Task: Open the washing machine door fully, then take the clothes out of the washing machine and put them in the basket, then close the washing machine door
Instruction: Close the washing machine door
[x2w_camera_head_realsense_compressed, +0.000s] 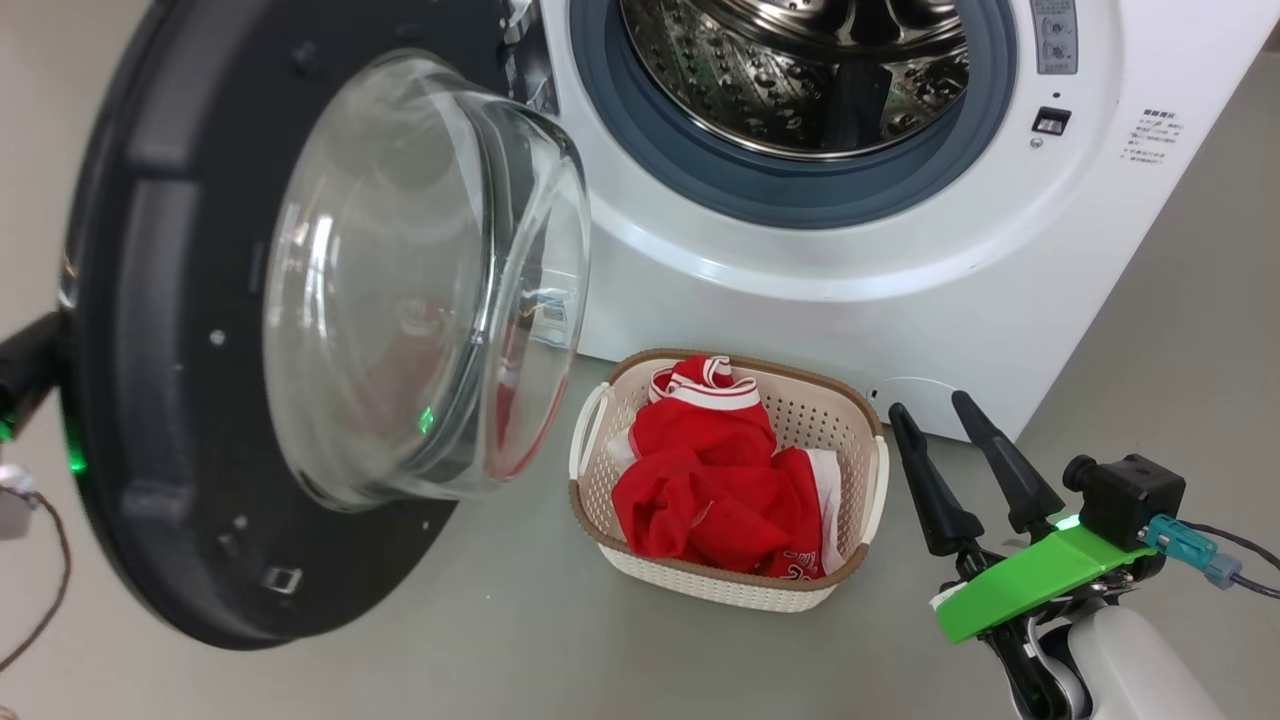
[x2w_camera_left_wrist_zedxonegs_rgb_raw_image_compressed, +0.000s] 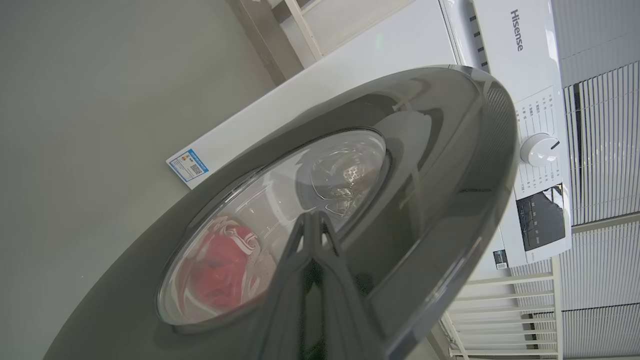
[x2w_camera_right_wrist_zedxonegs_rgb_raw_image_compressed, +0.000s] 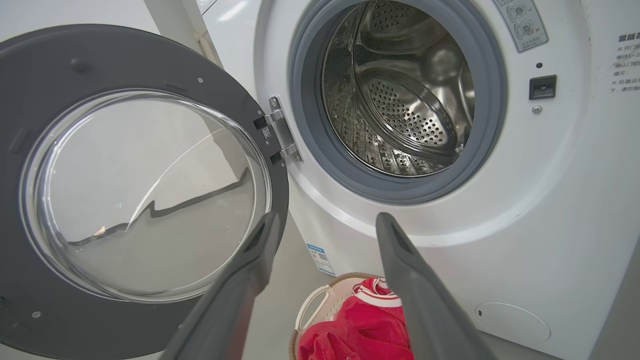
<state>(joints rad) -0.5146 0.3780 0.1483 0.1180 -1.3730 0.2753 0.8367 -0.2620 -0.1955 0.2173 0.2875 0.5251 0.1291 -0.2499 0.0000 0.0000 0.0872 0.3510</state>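
Clothes (x2w_camera_head_realsense_compressed: 710, 480) in basket (x2w_camera_head_realsense_compressed: 720, 585), near washing machine (x2w_camera_head_realsense_compressed: 800, 270); drum (x2w_camera_head_realsense_compressed: 800, 80) empty. Washing machine door (x2w_camera_head_realsense_compressed: 200, 330) open, left. Left gripper (x2w_camera_left_wrist_zedxonegs_rgb_raw_image_compressed: 312, 250) pressed together on its outer face; right gripper (x2w_camera_head_realsense_compressed: 930, 405) spread, empty. Risk: tips skid off gloss, door unlatched

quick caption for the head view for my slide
Red clothes lie in the basket in front of the washing machine, whose door stands open; the right end effector hovers open beside the basket.

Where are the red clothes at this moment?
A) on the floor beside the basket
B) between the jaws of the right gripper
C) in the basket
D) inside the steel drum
C: the clothes lie piled in the basket, and the drum is seen empty.
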